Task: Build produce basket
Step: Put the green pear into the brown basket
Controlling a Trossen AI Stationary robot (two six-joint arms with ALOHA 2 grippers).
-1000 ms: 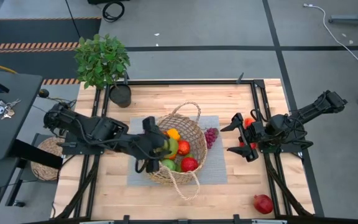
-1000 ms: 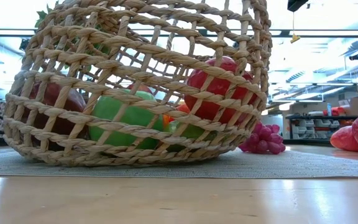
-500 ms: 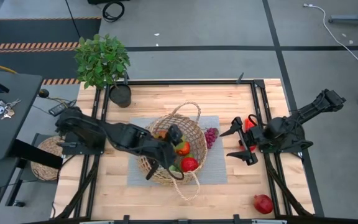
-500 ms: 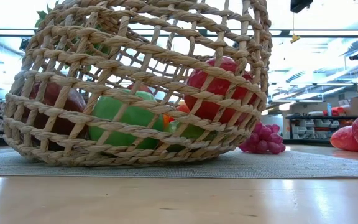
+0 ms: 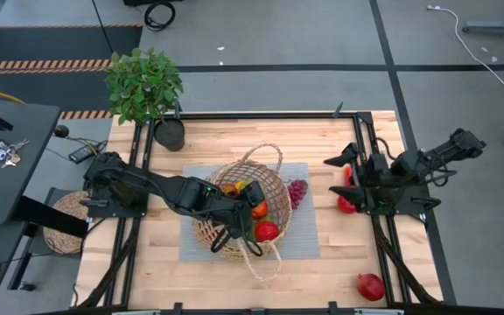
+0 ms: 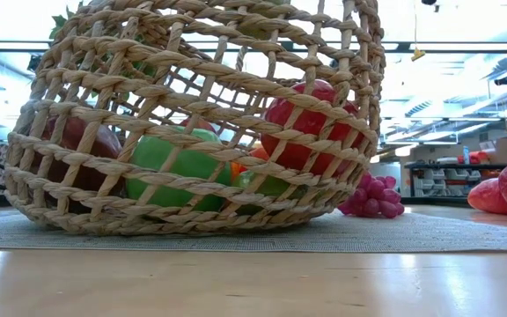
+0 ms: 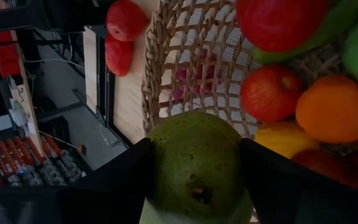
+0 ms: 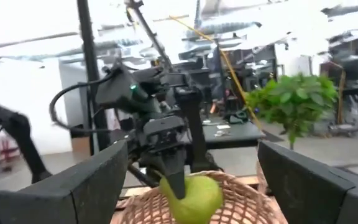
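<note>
The tan wicker basket (image 5: 239, 214) (image 6: 192, 114) sits on a grey mat, tilted, holding red and green apples, an orange and a yellow pepper. My left gripper (image 5: 245, 203) hangs over the basket's inside, shut on a green pear (image 7: 194, 165) (image 8: 191, 194). Purple grapes (image 5: 297, 190) lie on the mat against the basket's right side. My right gripper (image 5: 344, 184) hovers open near the table's right edge, beside two red fruits (image 5: 346, 204). A red pomegranate (image 5: 370, 285) lies near the right near corner. My left gripper pinches the green pear between its two fingers (image 7: 126, 174), one on each side of the pear's body (image 7: 160, 168). The fingers come from above, pointing down into the basket. The pear is lifted clear, just above the produce in the basket (image 8: 191, 194).
A potted leafy plant (image 5: 144, 83) stands at the far left corner. A smaller wicker object (image 5: 59, 223) sits off the table's left edge. The basket's loop handles (image 5: 261, 258) stick out toward the near and far sides. Bare wood lies along the near edge.
My left gripper has turned the pear sharply and lowered it over the basket's middle. My right gripper has drawn back toward the right edge and tipped up from the red fruits, staying open.
</note>
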